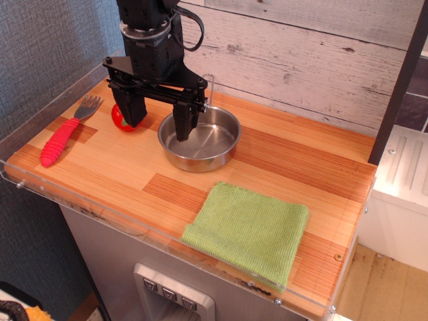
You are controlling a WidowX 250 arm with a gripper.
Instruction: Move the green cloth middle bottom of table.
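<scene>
The green cloth (pixel 249 229) lies flat and folded on the table (pixel 301 160), at the near edge, right of the middle. My gripper (pixel 158 119) hangs above the back left part of the table, far from the cloth. Its two black fingers are spread wide apart and hold nothing. The left finger (pixel 132 109) is in front of a red object. The right finger (pixel 183 122) hangs over the left rim of the steel bowl (pixel 200 139).
A red round object (pixel 120 119) sits behind the left finger. A fork with a red handle (pixel 65 134) lies at the far left. A clear acrylic rim (pixel 100 212) runs along the table's edges. A white unit (pixel 404 194) stands to the right.
</scene>
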